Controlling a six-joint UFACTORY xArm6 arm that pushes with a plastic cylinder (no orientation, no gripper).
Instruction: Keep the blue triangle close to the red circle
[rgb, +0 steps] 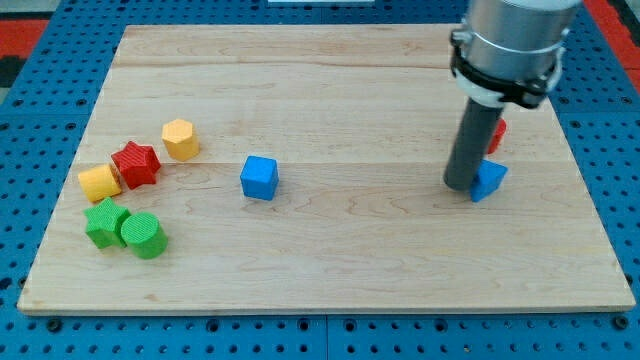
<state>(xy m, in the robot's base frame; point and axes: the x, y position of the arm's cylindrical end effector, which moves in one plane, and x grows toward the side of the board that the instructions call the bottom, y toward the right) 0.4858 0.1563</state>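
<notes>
The blue triangle lies at the view's right on the wooden board. The red circle sits just above it, mostly hidden behind the rod. My tip rests on the board touching the blue triangle's left side, just below and left of the red circle. The two blocks are close together, a small gap apart.
A blue cube stands left of centre. At the view's left lie a yellow hexagon, a red star, a yellow block, a green star-shaped block and a green cylinder.
</notes>
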